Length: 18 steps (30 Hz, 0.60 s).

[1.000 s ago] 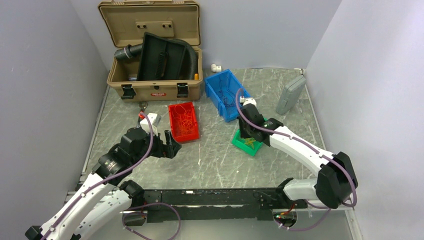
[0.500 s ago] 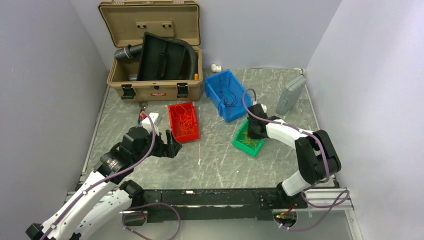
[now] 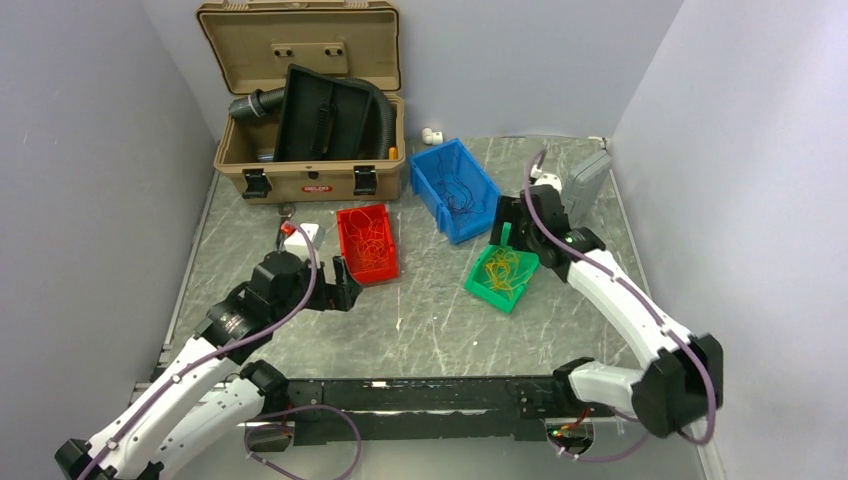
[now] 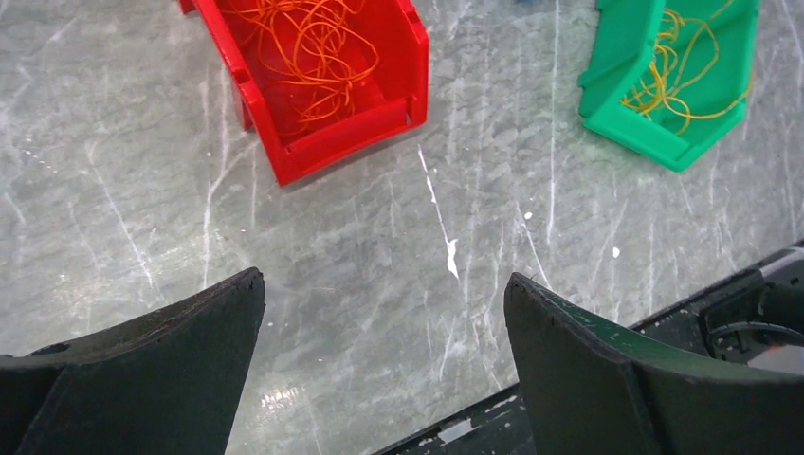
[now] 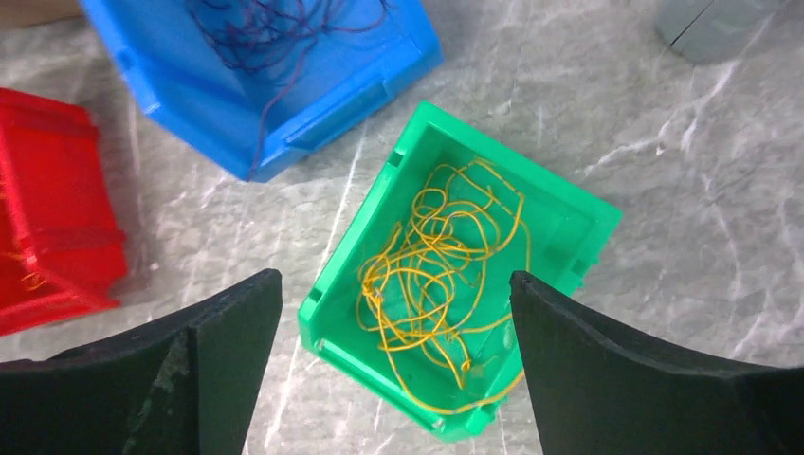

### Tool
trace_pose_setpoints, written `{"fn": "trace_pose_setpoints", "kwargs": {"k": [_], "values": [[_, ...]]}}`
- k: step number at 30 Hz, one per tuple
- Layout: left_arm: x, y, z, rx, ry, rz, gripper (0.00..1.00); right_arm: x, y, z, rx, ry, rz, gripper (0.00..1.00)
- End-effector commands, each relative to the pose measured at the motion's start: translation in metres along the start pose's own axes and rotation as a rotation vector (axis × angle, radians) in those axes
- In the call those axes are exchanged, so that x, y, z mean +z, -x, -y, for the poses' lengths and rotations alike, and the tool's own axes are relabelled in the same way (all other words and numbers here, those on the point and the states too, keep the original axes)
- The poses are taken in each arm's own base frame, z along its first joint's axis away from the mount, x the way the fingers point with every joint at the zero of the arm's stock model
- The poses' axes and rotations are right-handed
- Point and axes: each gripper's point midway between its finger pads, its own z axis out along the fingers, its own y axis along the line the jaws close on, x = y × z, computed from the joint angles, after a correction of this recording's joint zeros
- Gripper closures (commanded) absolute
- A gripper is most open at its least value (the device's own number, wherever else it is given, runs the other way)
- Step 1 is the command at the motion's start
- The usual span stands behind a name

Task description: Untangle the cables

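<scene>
The cables lie sorted in three bins. A yellow tangle [image 5: 441,270] fills the green bin [image 3: 478,285], orange strands [image 4: 308,43] sit in the red bin [image 3: 347,222], and dark strands [image 5: 275,24] are in the blue bin [image 3: 432,175]. My right gripper [image 3: 508,230] hovers above the green bin, open, with nothing between its fingers [image 5: 395,276]. My left gripper [image 3: 340,285] hangs open over bare table just in front of the red bin, holding nothing [image 4: 384,277].
An open tan toolbox [image 3: 310,165] with a black corrugated hose stands at the back left. A grey case [image 3: 580,188] leans by the right wall. A small white part [image 3: 298,235] of my left arm shows left of the red bin. A black rail [image 3: 420,395] runs along the near edge.
The right gripper rose out of the green bin, drew back toward the grey case and opened, leaving the yellow cables in the bin. The left arm barely shifted.
</scene>
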Motion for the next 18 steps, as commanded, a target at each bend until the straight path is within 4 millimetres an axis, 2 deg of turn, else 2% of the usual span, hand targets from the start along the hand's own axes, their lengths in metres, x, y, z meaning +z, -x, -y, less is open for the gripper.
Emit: {"fn": "trace_pose_setpoints", "kwargs": {"k": [1, 5, 11, 12, 15, 18], "values": [[0.002, 0.021, -0.009, -0.009, 0.062, 0.084, 0.01, -0.034, 0.010, -0.004, -0.001, 0.089, 0.083, 0.06], [0.002, 0.023, -0.019, -0.061, 0.108, 0.144, 0.01, -0.052, 0.013, -0.003, 0.021, 0.159, 0.215, 0.04], [-0.001, 0.010, -0.042, -0.123, 0.149, 0.255, 0.01, -0.072, -0.002, 0.010, 0.036, 0.256, 0.439, 0.00], [-0.001, 0.008, -0.047, -0.123, 0.162, 0.268, 0.01, -0.070, -0.008, 0.014, 0.041, 0.250, 0.449, 0.00], [-0.002, 0.005, -0.062, -0.117, 0.231, 0.298, 0.01, -0.073, -0.007, 0.029, 0.069, 0.187, 0.482, 0.00], [-0.008, 0.010, -0.083, -0.119, 0.342, 0.347, 0.01, -0.072, -0.002, 0.052, 0.115, 0.056, 0.509, 0.00]]}}
